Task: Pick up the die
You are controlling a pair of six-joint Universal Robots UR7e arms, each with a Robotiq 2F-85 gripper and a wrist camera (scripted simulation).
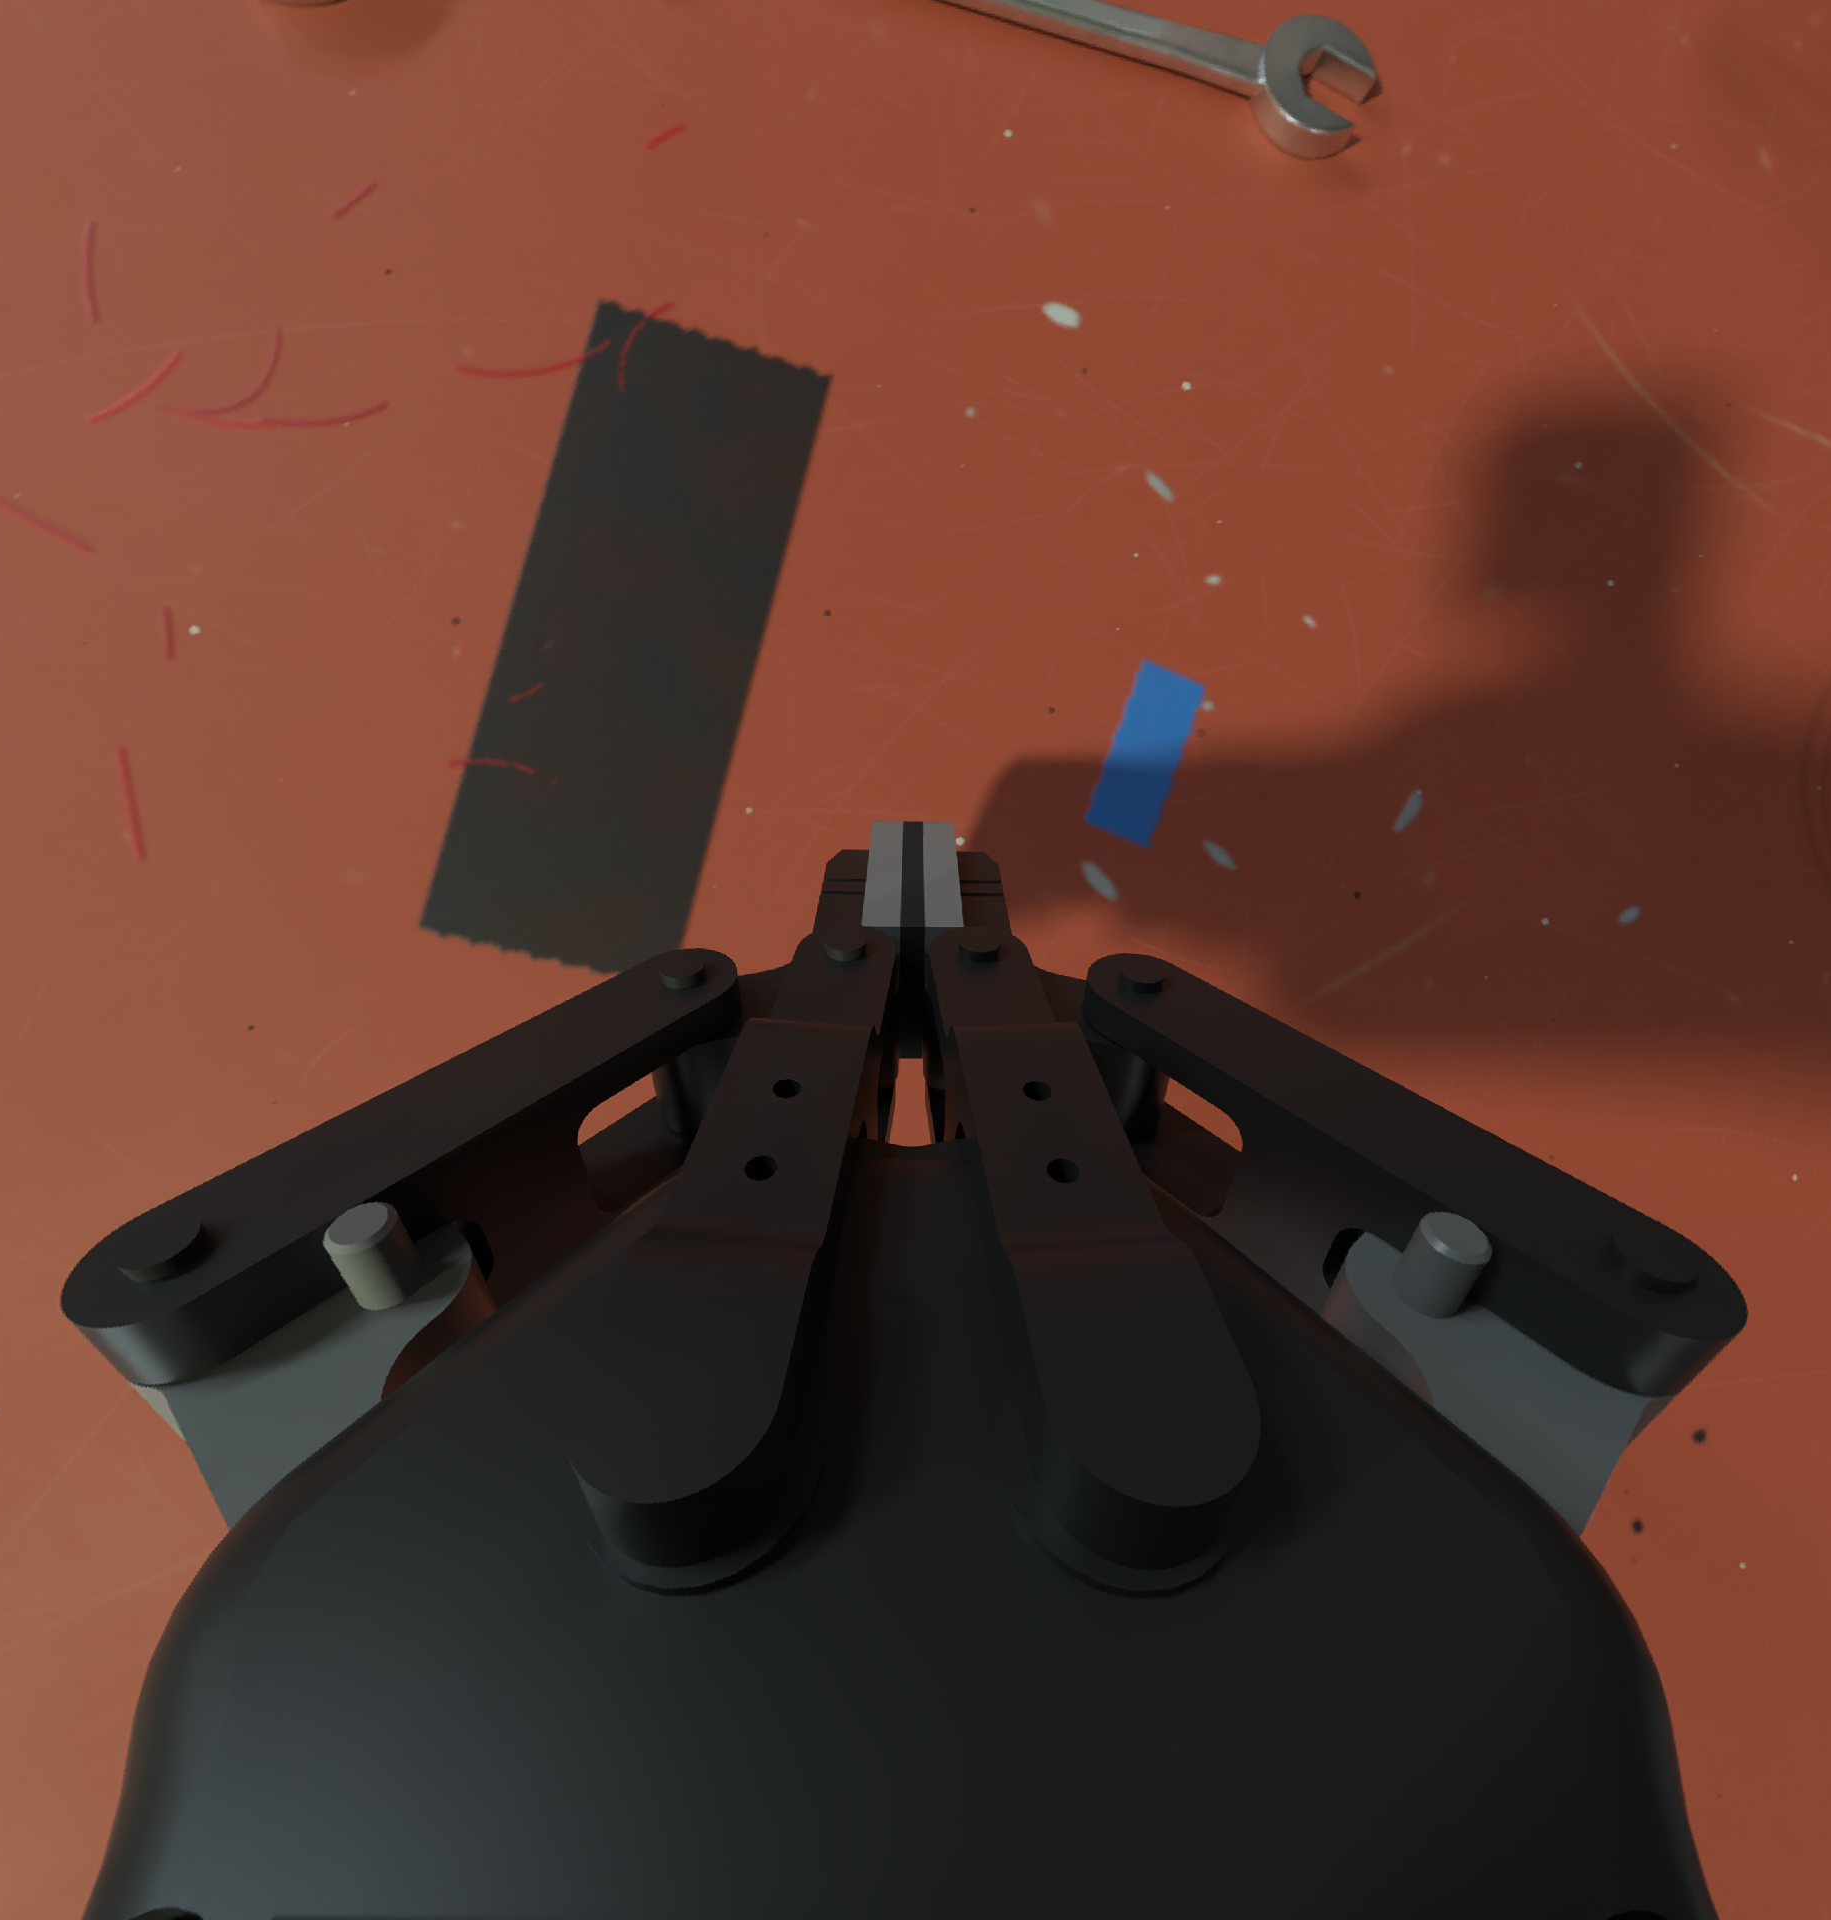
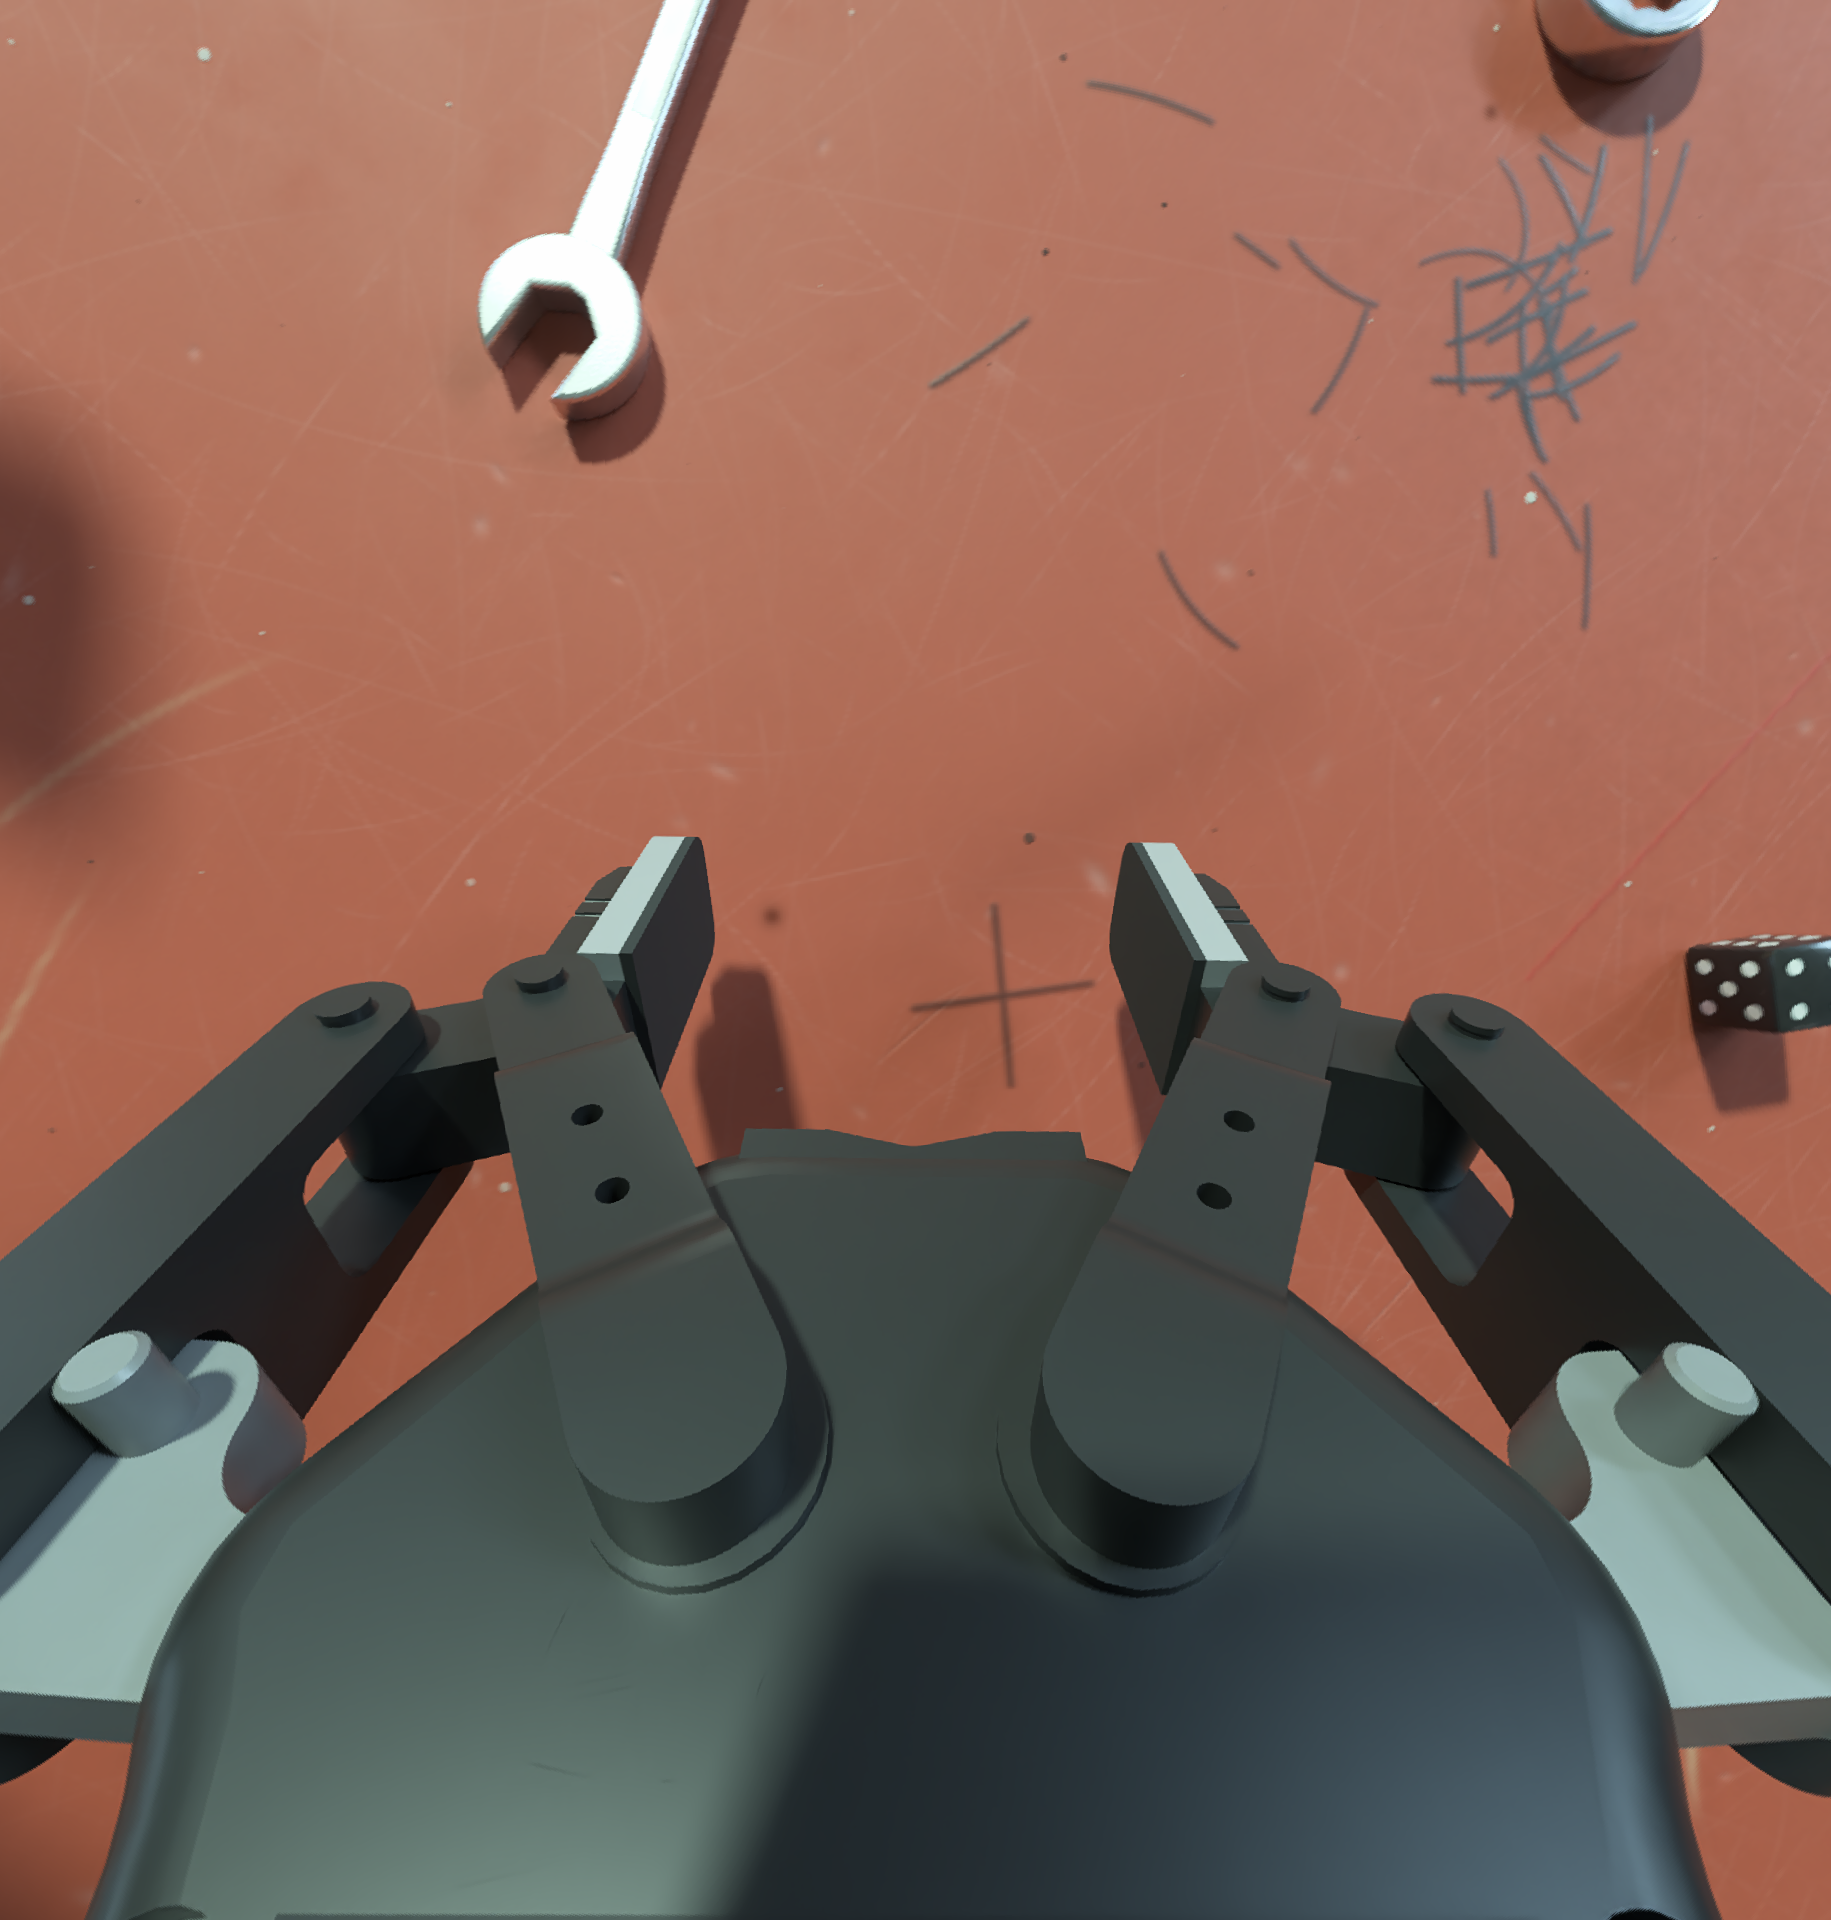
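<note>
A small black die [image 2: 1771, 984] with white pips sits on the reddish-brown table at the right edge of the right wrist view. My right gripper [image 2: 911, 914] is open and empty above the table, with the die off to the right of its right finger, outside the jaws. A drawn cross mark [image 2: 1002, 995] lies on the table between the fingers. My left gripper [image 1: 913, 868] is shut with nothing between its pads, above the table. The die does not show in the left wrist view.
A silver wrench lies on the table, in the right wrist view [image 2: 599, 260] and the left wrist view [image 1: 1275, 73]. A metal socket [image 2: 1628, 26] stands at the top right. Dark tape [image 1: 630, 644] and a blue tape piece [image 1: 1145, 753] lie flat on the table.
</note>
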